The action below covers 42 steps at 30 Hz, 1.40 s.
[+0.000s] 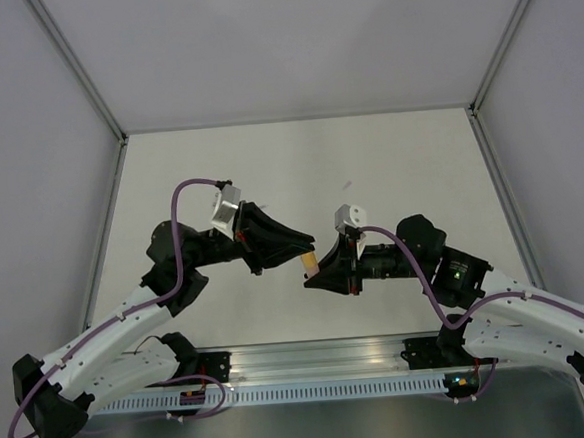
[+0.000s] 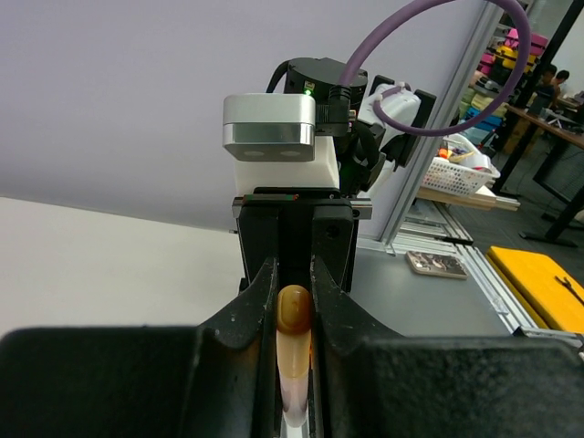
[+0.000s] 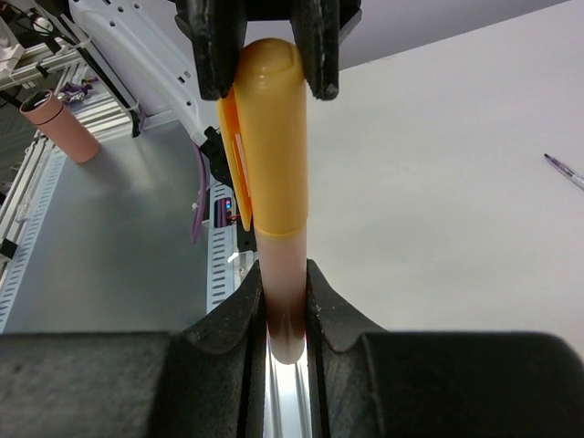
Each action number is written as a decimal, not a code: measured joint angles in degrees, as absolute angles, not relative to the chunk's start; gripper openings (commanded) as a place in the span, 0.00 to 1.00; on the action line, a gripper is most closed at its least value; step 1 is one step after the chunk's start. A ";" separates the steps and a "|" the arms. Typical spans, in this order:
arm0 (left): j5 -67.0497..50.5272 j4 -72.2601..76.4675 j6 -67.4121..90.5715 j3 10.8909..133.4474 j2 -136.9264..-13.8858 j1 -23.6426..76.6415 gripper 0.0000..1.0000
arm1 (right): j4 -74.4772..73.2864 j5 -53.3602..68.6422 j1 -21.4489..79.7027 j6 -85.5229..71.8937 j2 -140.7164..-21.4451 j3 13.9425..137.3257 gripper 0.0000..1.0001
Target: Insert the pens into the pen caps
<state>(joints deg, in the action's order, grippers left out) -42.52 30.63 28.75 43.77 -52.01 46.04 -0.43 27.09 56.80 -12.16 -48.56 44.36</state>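
My two grippers meet in mid-air over the table's near middle. My right gripper (image 1: 321, 277) (image 3: 286, 278) is shut on the pink-orange marker (image 1: 311, 266) and holds its pink barrel (image 3: 281, 251) near the tail. The yellow-orange cap (image 3: 272, 137) sits over the marker's front end. My left gripper (image 1: 307, 248) (image 2: 294, 301) is shut on the cap's rounded end (image 2: 294, 308). A thin silver-grey pen (image 3: 566, 171) lies on the table beyond. The other pen and the grey and green caps are out of view.
The white table (image 1: 298, 158) stretches back to the grey walls. A metal rail (image 1: 322, 357) with the arm bases runs along the near edge. Benches and clutter stand off the table in the left wrist view.
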 measured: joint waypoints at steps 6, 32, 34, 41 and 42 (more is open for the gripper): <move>-42.33 31.03 27.99 43.70 -51.68 45.76 0.02 | -3.57 26.74 56.80 -11.42 -49.65 46.92 0.00; -38.39 39.48 25.21 39.59 -52.14 45.34 0.02 | -15.18 20.25 56.90 -8.49 -51.81 54.41 0.00; -38.35 40.45 25.23 39.55 -52.51 45.32 0.02 | -15.33 20.03 56.90 -8.49 -51.88 54.63 0.00; -35.57 37.01 25.65 42.54 -51.09 45.34 0.35 | -14.39 21.47 56.82 -8.97 -53.76 57.17 0.00; -34.50 34.20 25.63 43.88 -50.30 45.39 0.35 | -12.99 21.82 56.77 -9.17 -54.04 57.17 0.00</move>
